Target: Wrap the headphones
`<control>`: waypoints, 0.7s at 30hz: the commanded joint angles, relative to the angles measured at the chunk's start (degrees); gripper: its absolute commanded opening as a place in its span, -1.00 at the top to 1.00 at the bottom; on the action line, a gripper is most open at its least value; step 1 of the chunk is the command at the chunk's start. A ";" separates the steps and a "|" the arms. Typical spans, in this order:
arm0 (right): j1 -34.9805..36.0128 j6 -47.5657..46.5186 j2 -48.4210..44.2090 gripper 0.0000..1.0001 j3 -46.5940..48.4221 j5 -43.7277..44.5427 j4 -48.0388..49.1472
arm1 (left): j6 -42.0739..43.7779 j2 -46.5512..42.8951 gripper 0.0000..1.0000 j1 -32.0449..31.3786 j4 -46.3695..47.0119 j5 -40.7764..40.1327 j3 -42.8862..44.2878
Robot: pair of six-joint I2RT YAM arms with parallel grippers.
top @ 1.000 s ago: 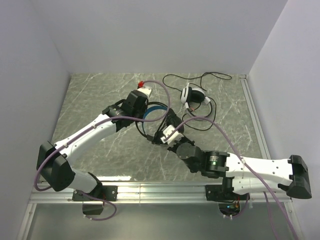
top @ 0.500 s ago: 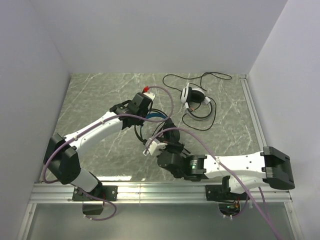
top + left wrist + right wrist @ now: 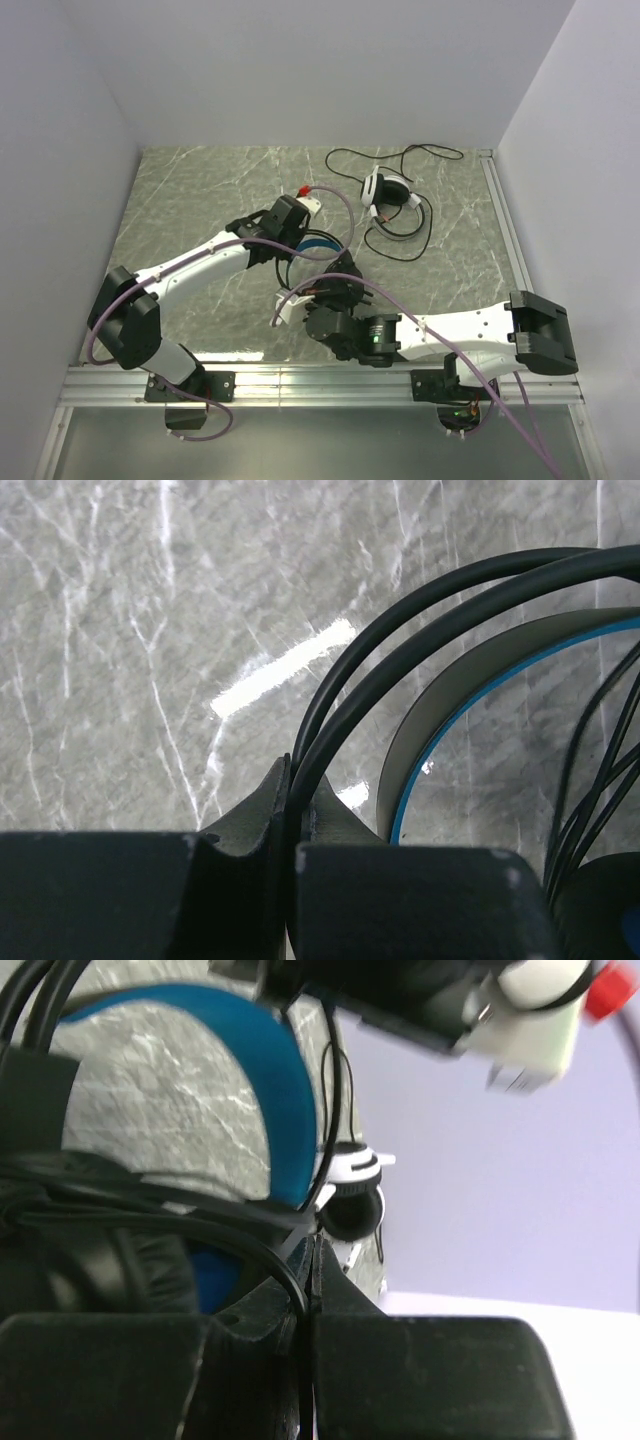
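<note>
1. From the top camera we saw the black headset (image 3: 320, 241) near the middle of the table (image 3: 190, 190), between the two arms. The left hand (image 3: 305, 229) was at its far-left side and the right hand (image 3: 342, 272) at its near side. From here we could not tell how far either was open. The white headset (image 3: 388, 192) lay well apart toward the far right, with its thin cable (image 3: 400, 152) looping loosely behind it.
2. In the left wrist camera, the left hand's fingers (image 3: 250, 815) were pinched together on the two black hoops of the headset's frame. The hoops arched up just beside the blue headband (image 3: 470, 695).
3. In the right wrist camera, the right hand's jaws were all but closed on a strand of black cable. A dark ear pad (image 3: 110, 1260) sat at the left, and the blue headband curved above.
</note>
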 commanded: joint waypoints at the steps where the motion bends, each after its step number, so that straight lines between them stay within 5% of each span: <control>1: -0.43 -3.64 -2.50 1.00 4.19 -1.69 3.65 | 0.43 -0.96 0.99 -0.81 5.40 1.84 -0.69; 21: -4.65 -12.07 -9.18 1.00 -4.75 -20.50 10.39 | 9.30 -12.21 0.99 -6.87 11.47 12.83 -8.60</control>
